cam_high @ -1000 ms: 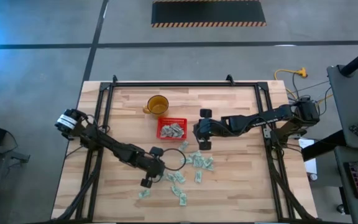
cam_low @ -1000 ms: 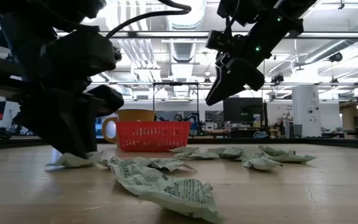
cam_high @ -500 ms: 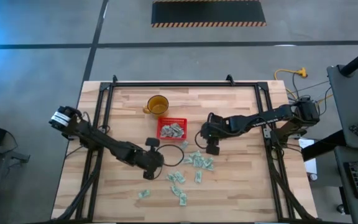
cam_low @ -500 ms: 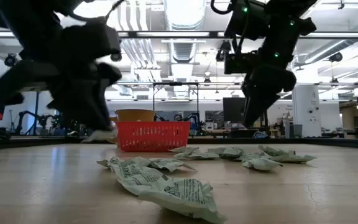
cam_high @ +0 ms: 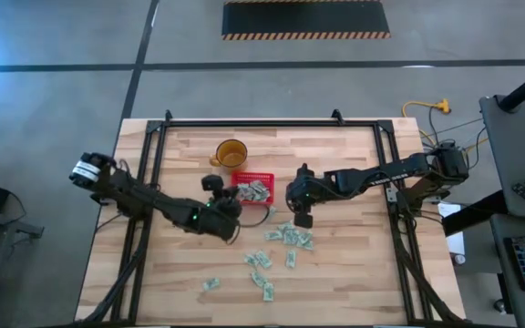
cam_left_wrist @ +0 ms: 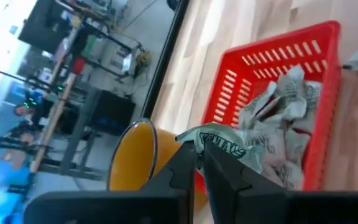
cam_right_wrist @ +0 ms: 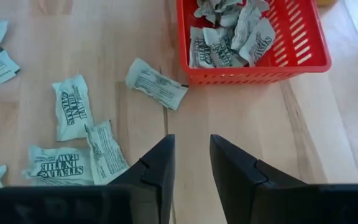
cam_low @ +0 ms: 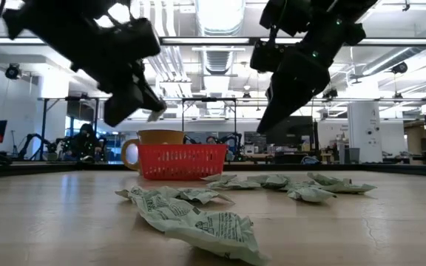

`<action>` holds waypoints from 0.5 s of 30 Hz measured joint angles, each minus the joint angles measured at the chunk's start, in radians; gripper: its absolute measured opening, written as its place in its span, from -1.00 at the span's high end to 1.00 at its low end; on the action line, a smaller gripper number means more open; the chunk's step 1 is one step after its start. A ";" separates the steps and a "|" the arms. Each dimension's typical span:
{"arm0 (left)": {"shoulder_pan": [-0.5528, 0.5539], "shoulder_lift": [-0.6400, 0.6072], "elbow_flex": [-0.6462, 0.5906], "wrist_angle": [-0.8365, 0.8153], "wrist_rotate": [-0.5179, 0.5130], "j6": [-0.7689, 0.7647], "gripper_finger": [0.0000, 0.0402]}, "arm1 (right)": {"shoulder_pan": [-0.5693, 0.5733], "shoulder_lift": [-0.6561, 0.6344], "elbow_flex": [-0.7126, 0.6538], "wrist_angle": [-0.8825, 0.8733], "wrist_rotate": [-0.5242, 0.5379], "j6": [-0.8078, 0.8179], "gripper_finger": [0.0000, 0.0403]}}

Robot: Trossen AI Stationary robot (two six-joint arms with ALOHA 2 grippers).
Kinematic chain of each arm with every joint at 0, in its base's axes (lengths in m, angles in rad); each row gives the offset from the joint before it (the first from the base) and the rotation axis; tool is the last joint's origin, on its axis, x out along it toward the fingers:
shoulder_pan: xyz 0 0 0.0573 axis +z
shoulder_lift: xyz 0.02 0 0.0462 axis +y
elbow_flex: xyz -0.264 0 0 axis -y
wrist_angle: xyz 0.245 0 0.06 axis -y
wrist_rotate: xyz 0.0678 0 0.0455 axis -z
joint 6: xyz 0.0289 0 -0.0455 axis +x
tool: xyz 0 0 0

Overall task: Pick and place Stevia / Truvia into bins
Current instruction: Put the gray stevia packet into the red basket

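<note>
Sachet on the table (cam_right_wrist: 71, 107): dark green print reading "STEVIA IN THE RAW", letters running along its length.
Sachet nearest the fingers (cam_right_wrist: 52, 164): the same "STEVIA IN THE RAW" wording.
Sachets in the red basket (cam_right_wrist: 227, 38): dark print, too crumpled to read.
Sachet held over the basket (cam_left_wrist: 225, 144): partial lettering, unreadable.
Front sachet, low view (cam_low: 211, 227): fine print, illegible.

Cup (cam_high: 231, 152) just behind basket (cam_high: 252, 189)

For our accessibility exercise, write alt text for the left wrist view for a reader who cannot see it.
The left gripper, shut on a pale green sweetener packet, hangs beside a red basket that already holds several packets. An amber cup stands next to the basket on the wooden table.
</note>
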 joint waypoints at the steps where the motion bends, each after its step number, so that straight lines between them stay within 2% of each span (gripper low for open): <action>1: 0.021 0.003 0.000 0.024 0.023 0.019 0.95 | 0.000 0.000 -0.001 -0.001 0.000 0.000 0.56; 4: 0.089 0.007 -0.002 0.080 0.109 0.072 0.95 | 0.000 0.000 -0.005 0.001 0.000 0.002 0.57; 8: 0.165 0.007 -0.002 0.112 0.273 0.100 0.93 | 0.000 0.000 -0.017 0.003 0.000 0.016 0.57; 11: 0.182 0.006 -0.002 0.119 0.305 0.104 0.83 | 0.000 0.000 -0.039 0.047 0.000 0.016 0.55; 15: 0.179 0.008 -0.002 0.118 0.312 0.105 0.59 | -0.001 0.002 -0.079 0.164 -0.029 -0.004 0.51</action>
